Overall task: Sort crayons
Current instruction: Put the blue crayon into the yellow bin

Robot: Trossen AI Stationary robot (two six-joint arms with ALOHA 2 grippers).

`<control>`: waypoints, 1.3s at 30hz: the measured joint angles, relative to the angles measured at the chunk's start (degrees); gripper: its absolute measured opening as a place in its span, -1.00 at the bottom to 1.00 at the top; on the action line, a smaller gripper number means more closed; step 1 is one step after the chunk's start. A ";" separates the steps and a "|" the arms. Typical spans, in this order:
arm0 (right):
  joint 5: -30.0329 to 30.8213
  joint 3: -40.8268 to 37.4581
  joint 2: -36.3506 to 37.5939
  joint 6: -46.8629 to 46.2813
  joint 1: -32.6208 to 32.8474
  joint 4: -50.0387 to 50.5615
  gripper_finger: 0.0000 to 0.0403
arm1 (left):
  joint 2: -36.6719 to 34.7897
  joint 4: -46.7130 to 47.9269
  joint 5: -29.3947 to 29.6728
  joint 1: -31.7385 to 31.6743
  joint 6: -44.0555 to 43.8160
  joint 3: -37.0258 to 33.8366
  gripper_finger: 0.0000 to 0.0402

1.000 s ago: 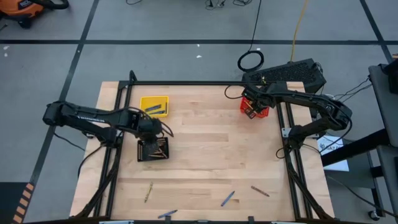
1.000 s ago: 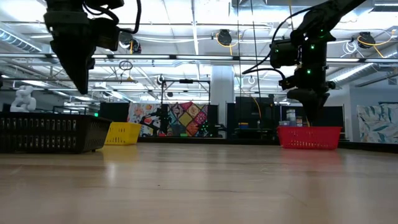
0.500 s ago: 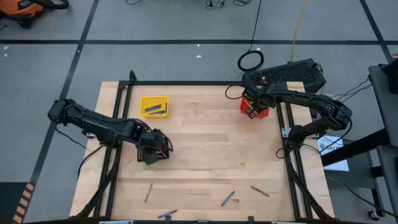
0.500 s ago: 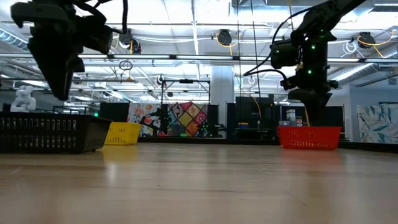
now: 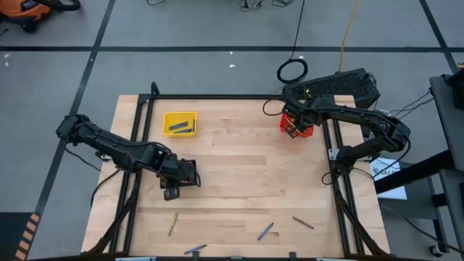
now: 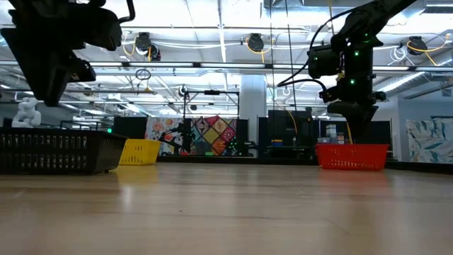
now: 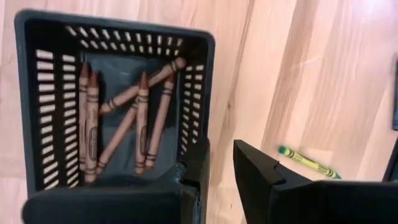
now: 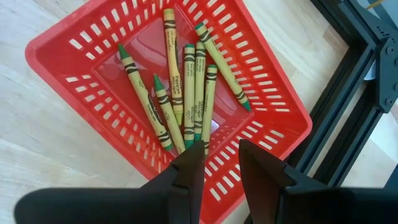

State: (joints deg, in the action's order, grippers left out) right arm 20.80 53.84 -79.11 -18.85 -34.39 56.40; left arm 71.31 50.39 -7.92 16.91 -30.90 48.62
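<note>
My left gripper (image 7: 221,171) stood with its fingers a narrow gap apart and nothing between them, hanging over the near edge of the black basket (image 7: 198,93) that held 6 brown crayons (image 7: 142,121), while my right gripper (image 8: 222,163), just as narrowly parted and empty, hovered over the red basket (image 8: 74,68) of yellow-green crayons (image 8: 189,87) at the far right. 4 loose crayons lay along the table's near edge, a yellow-green one (image 5: 173,223), a blue one (image 5: 265,231), a brown one (image 5: 303,222) and another blue one (image 5: 194,250), with more blue ones in the yellow basket (image 5: 180,123). I judged the risk to be my left fingers clipping the black basket's rim and dragging or tipping it if I dropped too early, or a thin crayon rolling out of such a narrow pinch.
</note>
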 joint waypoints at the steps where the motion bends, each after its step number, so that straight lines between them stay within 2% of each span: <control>1: 0.00 0.00 0.00 0.02 0.00 0.00 -0.57 | 0.00 -0.35 0.00 0.00 0.20 0.00 -0.65; 7: 0.00 0.00 0.00 0.02 0.00 0.38 -0.57 | 0.00 -3.17 0.21 0.96 -0.26 0.00 -0.65; 13: 0.00 0.00 0.00 0.01 0.00 1.55 -0.57 | 1.29 -9.28 1.96 8.69 5.42 0.02 -0.65; 17: 0.00 0.00 0.00 0.02 0.00 1.86 -0.57 | 4.50 -13.63 2.38 11.94 -4.15 0.00 -0.65; 20: 0.02 0.02 0.00 0.02 0.00 2.10 -0.57 | 8.33 -15.34 2.34 14.60 -6.31 0.67 -0.65; 28: -0.02 0.02 0.02 0.10 0.00 4.38 -0.57 | 21.87 -15.20 2.31 19.78 -9.37 12.83 -0.65; 32: -0.04 0.02 0.02 0.04 0.00 5.11 -0.57 | 26.29 -14.35 5.58 21.67 -11.77 19.21 -0.65; 39: -0.07 0.02 0.02 0.30 0.00 6.42 -0.57 | 31.51 -12.59 8.25 24.77 -23.21 24.54 -0.65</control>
State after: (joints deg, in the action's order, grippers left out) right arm 20.73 53.87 -79.09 -18.55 -34.39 62.82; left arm 102.81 37.81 0.32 41.67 -54.11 73.16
